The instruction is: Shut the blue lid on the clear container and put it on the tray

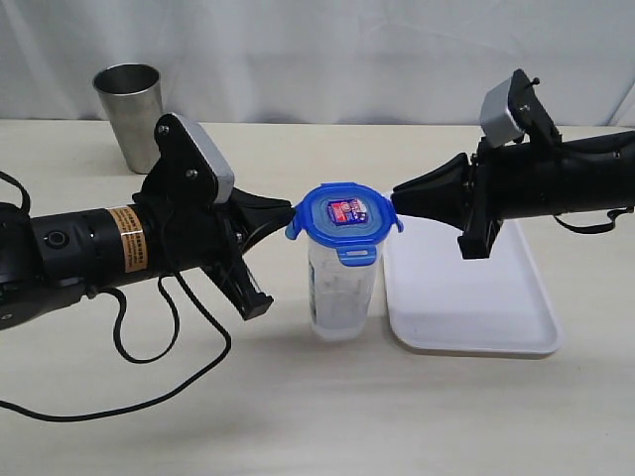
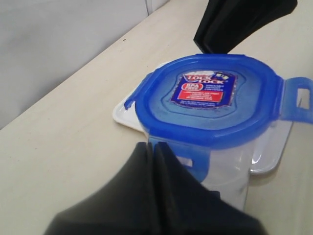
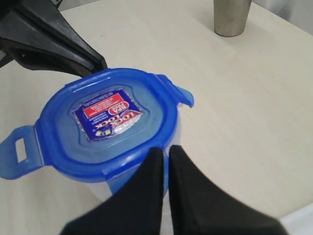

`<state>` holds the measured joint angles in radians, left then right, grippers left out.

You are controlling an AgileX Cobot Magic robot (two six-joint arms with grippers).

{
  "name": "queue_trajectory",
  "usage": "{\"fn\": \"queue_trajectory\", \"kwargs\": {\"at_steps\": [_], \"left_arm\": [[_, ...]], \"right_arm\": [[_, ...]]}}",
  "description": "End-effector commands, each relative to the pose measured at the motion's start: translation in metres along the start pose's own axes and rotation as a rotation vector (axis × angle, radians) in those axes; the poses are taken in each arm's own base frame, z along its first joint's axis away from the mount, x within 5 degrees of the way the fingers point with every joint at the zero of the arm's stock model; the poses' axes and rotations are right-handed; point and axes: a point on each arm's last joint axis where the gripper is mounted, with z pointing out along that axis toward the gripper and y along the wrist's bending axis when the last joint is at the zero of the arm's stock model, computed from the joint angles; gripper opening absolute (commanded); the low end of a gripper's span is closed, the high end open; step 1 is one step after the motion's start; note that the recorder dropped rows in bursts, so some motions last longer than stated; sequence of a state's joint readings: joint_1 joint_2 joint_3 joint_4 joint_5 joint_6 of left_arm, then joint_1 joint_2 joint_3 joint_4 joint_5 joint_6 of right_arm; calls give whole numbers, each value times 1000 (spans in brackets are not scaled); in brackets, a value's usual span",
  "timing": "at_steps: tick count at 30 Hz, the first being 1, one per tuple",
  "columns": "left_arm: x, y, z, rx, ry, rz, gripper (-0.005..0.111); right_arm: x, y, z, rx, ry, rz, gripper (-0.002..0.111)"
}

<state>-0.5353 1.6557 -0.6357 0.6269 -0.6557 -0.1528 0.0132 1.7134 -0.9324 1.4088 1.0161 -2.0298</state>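
Observation:
The clear container (image 1: 341,293) stands upright on the table just left of the tray (image 1: 476,302). The blue lid (image 1: 344,216) sits on top of it, sticker up. My left gripper (image 1: 294,210) is shut, and its tips rest against the lid's left side flap. My right gripper (image 1: 395,198) is also shut, with its tips at the lid's right edge. In the left wrist view the shut gripper (image 2: 154,146) meets a folded-down flap of the lid (image 2: 215,98). In the right wrist view the gripper (image 3: 166,149) touches the rim of the lid (image 3: 107,122), and one flap (image 3: 14,152) sticks out sideways.
A steel cup (image 1: 130,114) stands at the back left of the table. A black cable (image 1: 149,347) loops on the table under the left arm. The white tray lies under the right arm.

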Motion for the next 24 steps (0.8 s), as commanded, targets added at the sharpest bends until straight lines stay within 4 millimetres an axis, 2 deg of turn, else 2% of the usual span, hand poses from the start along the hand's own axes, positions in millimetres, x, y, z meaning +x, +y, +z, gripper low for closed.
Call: {"fn": "queue_trajectory", "kwargs": {"at_steps": [1,13,16,19,21,24], "left_arm": [[-5,2,-1,-6,-21,-5,0],[-5,2,-1,-5,-25,-3,0],[-5,2,-1,-6,-25,-1,0],[-6,2,-1,-9,-38,-1,0],[-8,2,-1,-7,-51,-1,0],[-7,2,-1,-7,-45,-1,0]], "right_arm": [[0,4,1,-33,-11,13,4],[-2,4,-1,-22,-10,10,4],[-16,11,-10,-6,-40,-25,4],[-39,26,-20,-36,-137,-20,4],[-43,31,-13,-38,-128,-12,4],[-37,34,20,35,-16,-13,4]]}}
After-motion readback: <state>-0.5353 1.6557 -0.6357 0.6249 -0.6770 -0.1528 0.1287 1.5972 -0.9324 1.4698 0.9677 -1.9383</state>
